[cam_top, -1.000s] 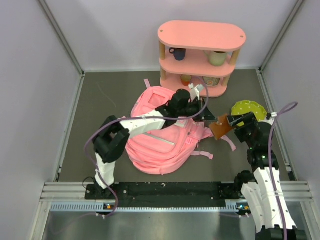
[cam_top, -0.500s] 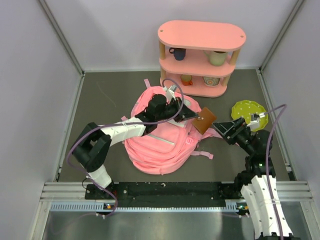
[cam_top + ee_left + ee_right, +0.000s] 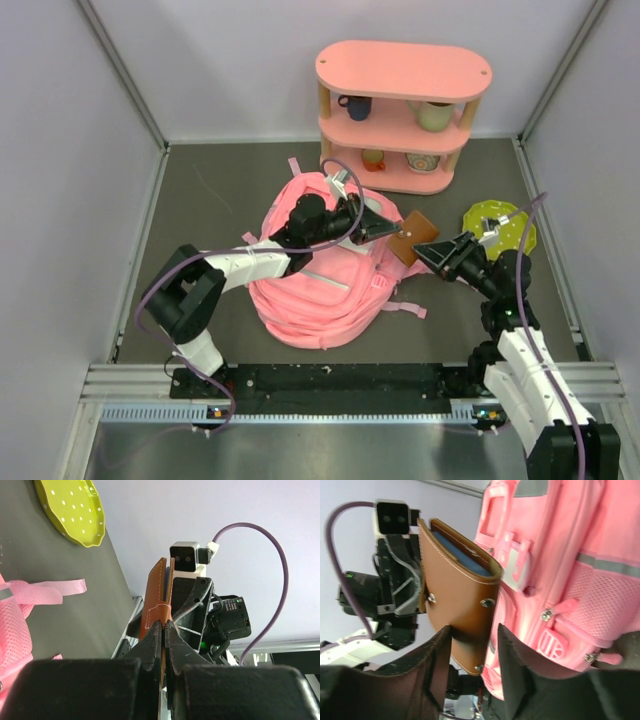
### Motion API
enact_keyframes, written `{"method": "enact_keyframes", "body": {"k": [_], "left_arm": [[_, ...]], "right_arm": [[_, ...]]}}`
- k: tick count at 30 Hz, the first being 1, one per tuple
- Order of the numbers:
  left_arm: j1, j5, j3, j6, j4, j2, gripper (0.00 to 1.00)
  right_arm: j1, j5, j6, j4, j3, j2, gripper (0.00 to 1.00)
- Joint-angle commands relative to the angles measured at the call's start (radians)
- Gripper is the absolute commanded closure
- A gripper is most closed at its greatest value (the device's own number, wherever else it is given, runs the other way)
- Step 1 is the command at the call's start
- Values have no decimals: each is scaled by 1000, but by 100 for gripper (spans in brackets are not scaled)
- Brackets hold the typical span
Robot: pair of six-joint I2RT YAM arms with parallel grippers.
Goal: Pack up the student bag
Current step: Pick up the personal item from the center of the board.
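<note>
As the brown case (image 3: 413, 236) is being passed from the left arm to the right, the left gripper (image 3: 388, 229) is clamping it by one edge and holding it upright over the side of the pink backpack (image 3: 310, 290) that faces the right arm. The backpack is lying on the table (image 3: 220, 200) between the two arms, in front of the pink shelf (image 3: 400, 70). The right gripper (image 3: 443, 256) is closing its jaws on the edge of the case, about to grip it. The handover is still under way, with the case going to the right arm. The case is still needing a way into the backpack, and no open zip is showing from these views.
</note>
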Motion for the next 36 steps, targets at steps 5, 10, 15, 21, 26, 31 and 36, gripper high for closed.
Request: {"method": "enact_keyframes", "body": {"k": [5,10,15,21,26,31,36], "left_arm": [[5,37,-32,-68,185,20,100],[5,40,-49,-61,188,14,100],[5,31,-63,7,108,-32,78],[5,-22,-72,185,-134,-139,37],[8,-163,-91,346,-372,-247,25],[28,-329,-167,459,-765,-497,20],[23,-417,-399,326,-941,-865,21]], "right_arm": [[17,-47,127,334,-26,41,84],[17,-70,153,400,-20,62,100],[18,-47,101,302,-2,18,100],[18,-37,53,179,18,-20,100],[20,-23,26,101,15,-48,100],[27,3,-75,-109,35,-103,100],[47,22,-88,-226,23,-215,100]]}}
